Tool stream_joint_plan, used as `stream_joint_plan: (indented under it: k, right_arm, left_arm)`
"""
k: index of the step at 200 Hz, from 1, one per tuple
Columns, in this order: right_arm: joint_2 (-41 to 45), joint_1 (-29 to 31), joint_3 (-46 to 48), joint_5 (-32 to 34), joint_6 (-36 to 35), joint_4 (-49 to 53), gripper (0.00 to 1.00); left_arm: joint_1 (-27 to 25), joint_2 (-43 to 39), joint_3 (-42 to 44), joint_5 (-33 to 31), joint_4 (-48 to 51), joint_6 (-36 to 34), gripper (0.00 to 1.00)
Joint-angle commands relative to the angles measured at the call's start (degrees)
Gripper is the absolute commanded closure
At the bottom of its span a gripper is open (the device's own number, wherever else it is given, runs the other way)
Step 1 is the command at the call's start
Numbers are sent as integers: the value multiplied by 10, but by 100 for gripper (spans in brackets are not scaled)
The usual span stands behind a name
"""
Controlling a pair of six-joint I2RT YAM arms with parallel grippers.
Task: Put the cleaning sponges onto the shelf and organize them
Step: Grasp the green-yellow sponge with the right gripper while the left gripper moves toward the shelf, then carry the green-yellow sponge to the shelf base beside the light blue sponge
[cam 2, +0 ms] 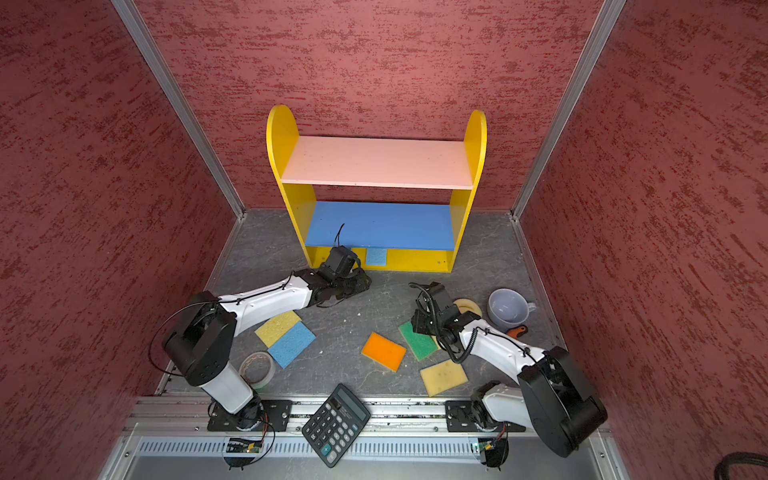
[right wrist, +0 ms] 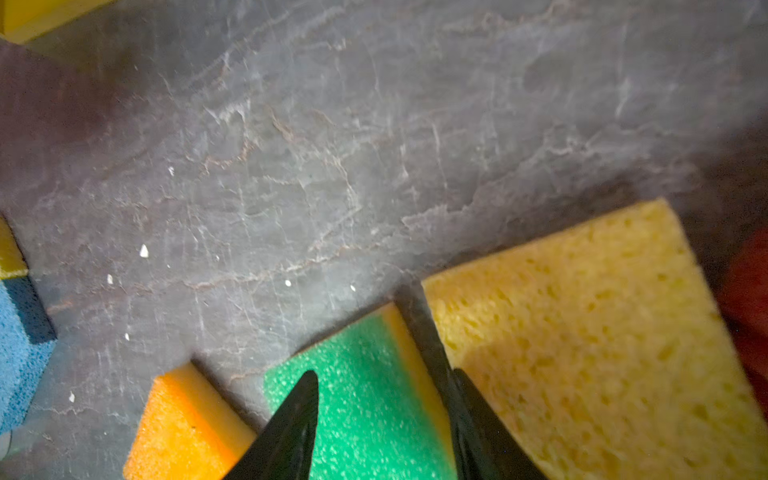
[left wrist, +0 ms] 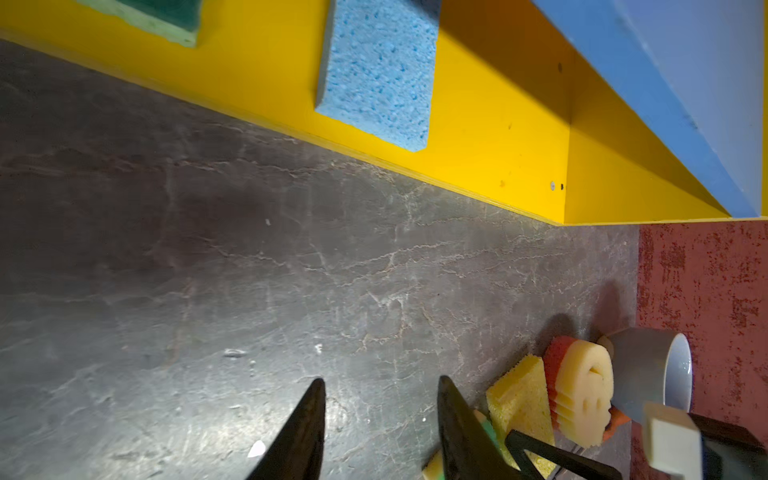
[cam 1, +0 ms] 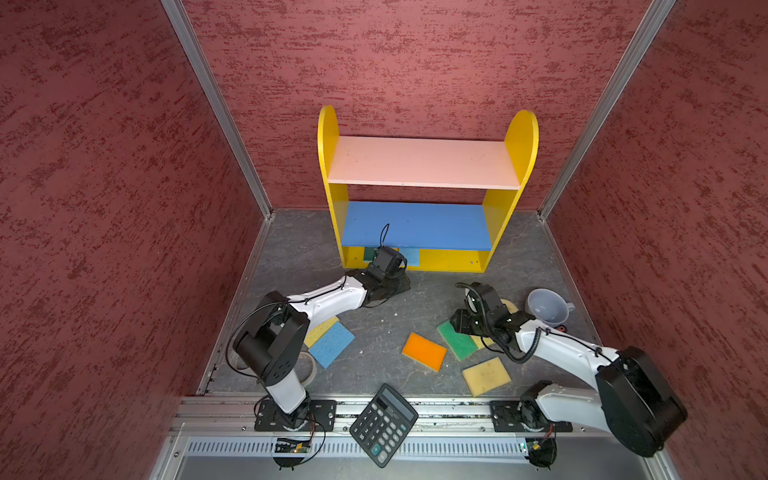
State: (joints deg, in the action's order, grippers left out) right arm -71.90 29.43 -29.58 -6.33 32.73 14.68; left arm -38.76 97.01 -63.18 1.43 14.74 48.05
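Left gripper (left wrist: 381, 379) jaws apart and empty over the slate-look floor (left wrist: 249, 270). The porous blue sponge (left wrist: 376, 75) lies flat on the shelf (left wrist: 498, 124) bottom board, ahead of the tips and well apart. Right gripper (right wrist: 384, 373) jaws apart, nothing clamped, tips over the grainy green scrub sponge (right wrist: 365, 407). A coarse-pored yellow sponge (right wrist: 582, 332) lies just beside.
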Motion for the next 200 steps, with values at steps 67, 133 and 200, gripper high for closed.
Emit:
stream_joint_plan:
  k: [67, 133, 200]
  right_arm:
    - [-106, -2, -46, -41, -23, -70, 90]
    - [-197, -11, -139, 6, -31, -127, 100]
    - [-208, -62, -133, 142, -55, -290, 100]
  left_arm:
    - [-4, 29, -36, 12, 14, -3, 56]
    - [23, 5, -17, 9, 13, -11, 56]
    - [43, -4, 14, 17, -2, -9, 56]
